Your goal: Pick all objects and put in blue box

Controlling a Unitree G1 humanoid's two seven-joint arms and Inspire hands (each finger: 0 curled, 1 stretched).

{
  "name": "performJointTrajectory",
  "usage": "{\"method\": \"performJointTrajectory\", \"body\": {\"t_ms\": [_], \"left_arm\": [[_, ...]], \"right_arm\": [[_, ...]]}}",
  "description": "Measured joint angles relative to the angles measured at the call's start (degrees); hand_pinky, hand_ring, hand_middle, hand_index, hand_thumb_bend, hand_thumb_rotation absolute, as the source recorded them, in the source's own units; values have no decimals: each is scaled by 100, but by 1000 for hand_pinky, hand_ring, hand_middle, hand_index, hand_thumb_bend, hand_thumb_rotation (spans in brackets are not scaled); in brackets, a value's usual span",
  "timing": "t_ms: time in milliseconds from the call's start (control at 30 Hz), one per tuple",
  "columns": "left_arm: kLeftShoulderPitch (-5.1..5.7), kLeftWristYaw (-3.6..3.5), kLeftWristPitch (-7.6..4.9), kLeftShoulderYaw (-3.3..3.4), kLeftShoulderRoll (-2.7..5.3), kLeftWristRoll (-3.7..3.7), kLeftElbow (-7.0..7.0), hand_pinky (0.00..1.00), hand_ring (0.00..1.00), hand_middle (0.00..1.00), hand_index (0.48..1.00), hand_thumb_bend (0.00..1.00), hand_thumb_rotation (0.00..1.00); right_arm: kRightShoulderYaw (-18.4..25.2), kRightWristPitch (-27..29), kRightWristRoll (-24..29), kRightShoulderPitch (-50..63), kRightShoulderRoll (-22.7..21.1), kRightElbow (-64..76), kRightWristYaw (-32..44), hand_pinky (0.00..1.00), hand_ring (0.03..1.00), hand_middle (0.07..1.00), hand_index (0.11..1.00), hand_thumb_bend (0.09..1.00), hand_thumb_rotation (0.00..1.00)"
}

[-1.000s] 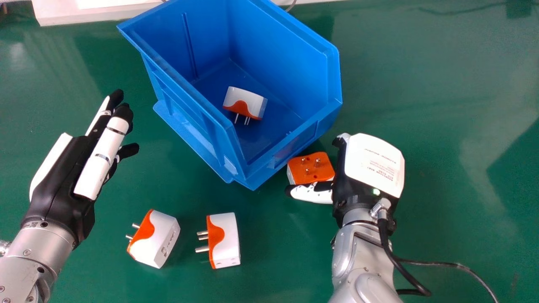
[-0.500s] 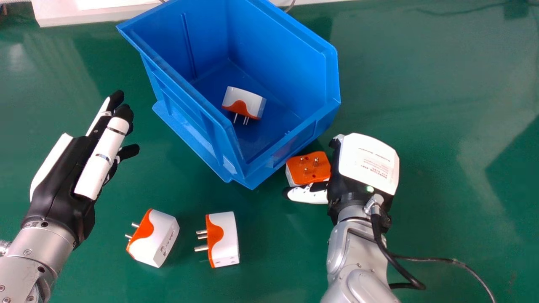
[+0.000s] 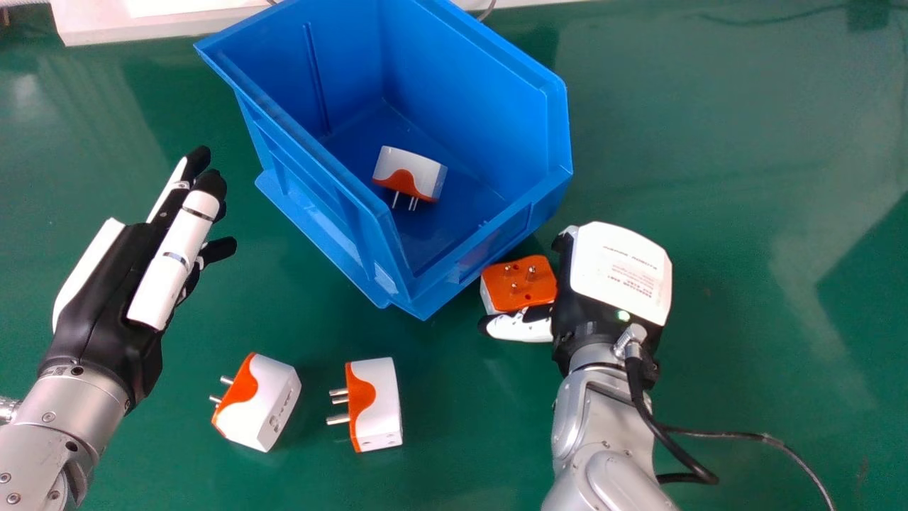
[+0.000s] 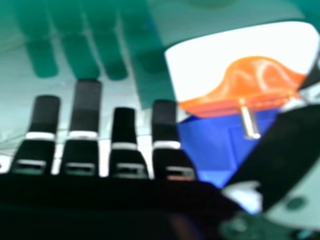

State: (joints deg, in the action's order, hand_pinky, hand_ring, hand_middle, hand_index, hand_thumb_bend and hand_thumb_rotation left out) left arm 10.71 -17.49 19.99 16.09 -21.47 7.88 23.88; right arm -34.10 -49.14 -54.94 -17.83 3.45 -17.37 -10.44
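Note:
The blue box [image 3: 489, 245] holds one white and orange adapter [image 3: 410, 174] on its floor. My right hand [image 3: 617, 273] is low beside the box's near right corner, its thumb along the near side of another adapter [image 3: 519, 284] whose pins point up. In the right hand view that adapter [image 4: 215, 65] lies between the thumb and the straight fingers of my right hand [image 4: 80, 130], not gripped. Two more adapters, one tilted [image 3: 261, 403] and one beside it [image 3: 377, 404], lie on the near table. My left hand [image 3: 135, 284] is open at the left, left of the box.
The green table [image 3: 738, 298] extends on both sides of the box. A white object [image 3: 92, 21] borders the table at the far left. A black cable [image 3: 738, 434] trails from my right wrist towards the near right.
My right hand has shifted slightly left towards the adapter beside the box. The left hand has moved very slightly; the other adapters rest as before.

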Motion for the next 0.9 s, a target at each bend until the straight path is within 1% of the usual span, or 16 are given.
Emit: {"method": "performJointTrajectory", "body": {"t_ms": [67, 367, 500, 600, 767, 900], "left_arm": [[-6, 1, 3, -2, 0, 0, 0, 915, 982, 1000, 1000, 426, 1000], [-8, 5, 7, -6, 1, -1, 7, 916, 982, 1000, 1000, 426, 1000], [-8, 6, 18, -9, 1, 0, 38, 916, 983, 1000, 1000, 427, 1000], [-8, 9, 65, -11, 2, 0, 65, 917, 983, 1000, 1000, 427, 1000], [-8, 14, 73, -16, 3, 0, 127, 919, 984, 1000, 1000, 427, 1000], [-8, 21, 75, -20, 3, -1, 138, 920, 984, 1000, 1000, 426, 1000]], "right_arm": [[-43, 27, -11, -20, -52, -10, 43, 728, 788, 838, 728, 735, 438], [-237, 103, -115, -41, -193, -12, 198, 728, 787, 838, 749, 721, 420], [-272, 113, -159, -51, -218, -12, 262, 725, 789, 841, 759, 721, 418], [-273, 115, -162, -66, -219, -12, 290, 723, 790, 843, 766, 720, 417], [-276, 115, -165, -68, -219, -17, 292, 720, 790, 845, 773, 709, 401], [-276, 116, -164, -69, -218, -17, 291, 719, 788, 845, 769, 709, 399]]}}
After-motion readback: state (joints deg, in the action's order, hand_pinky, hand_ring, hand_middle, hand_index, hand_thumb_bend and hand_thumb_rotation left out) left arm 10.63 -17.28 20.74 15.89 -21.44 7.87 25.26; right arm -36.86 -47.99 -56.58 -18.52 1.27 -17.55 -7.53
